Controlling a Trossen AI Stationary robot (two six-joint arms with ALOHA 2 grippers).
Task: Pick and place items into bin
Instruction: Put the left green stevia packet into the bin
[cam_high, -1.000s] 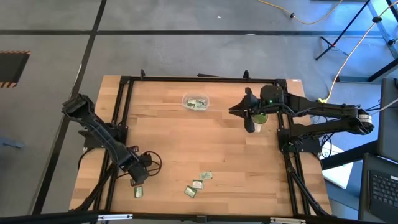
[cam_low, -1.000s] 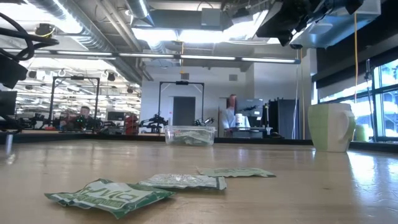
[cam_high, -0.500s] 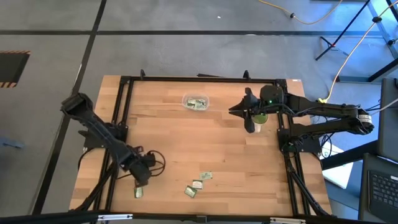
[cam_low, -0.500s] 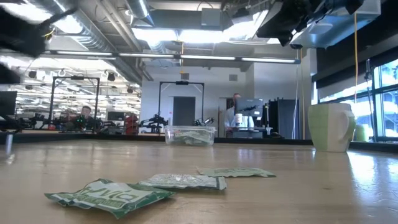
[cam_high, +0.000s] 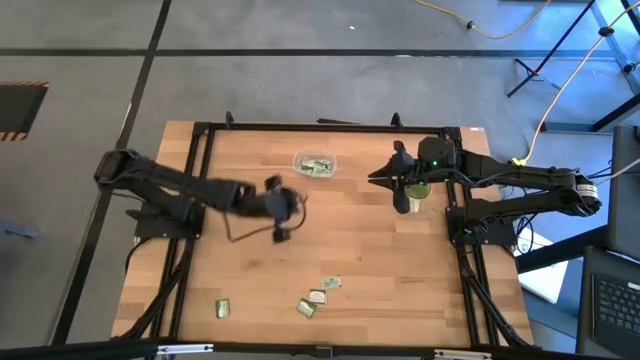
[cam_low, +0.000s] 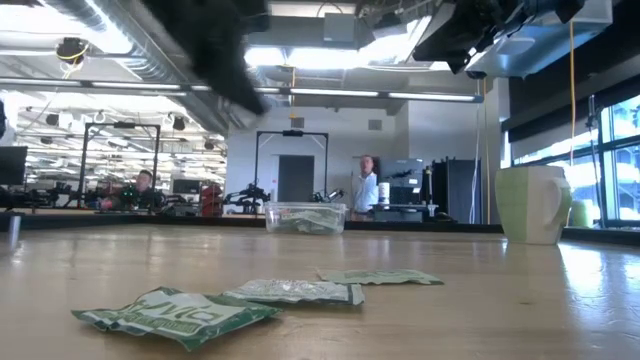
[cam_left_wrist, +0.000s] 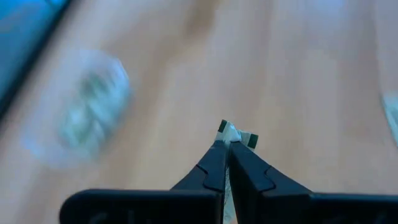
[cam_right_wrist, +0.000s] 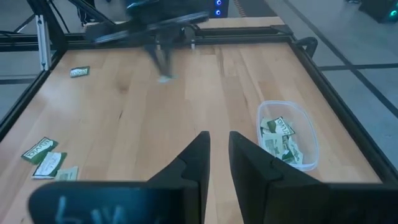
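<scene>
Four loose packets (cam_high: 309, 308) lie on the near counter (cam_high: 380, 250); their print is unreadable. One clear bin (cam_high: 315, 165) at the far middle holds several more. Left gripper (cam_left_wrist: 231, 138), fingers pinched on one packet (cam_left_wrist: 235, 133), hangs mid-counter. Right gripper (cam_right_wrist: 215, 142), fingers narrowly apart, waits far right beside one green cup (cam_low: 532, 203).

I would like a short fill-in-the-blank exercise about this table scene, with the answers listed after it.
1. The left gripper is shut on a ____.
2. The clear bin already holds several ____.
3. In the high view, ____ packets lie on the table outside the bin.
4. The right gripper hangs above the table with its fingers ____.

Answers: packet; packets; four; open
</scene>
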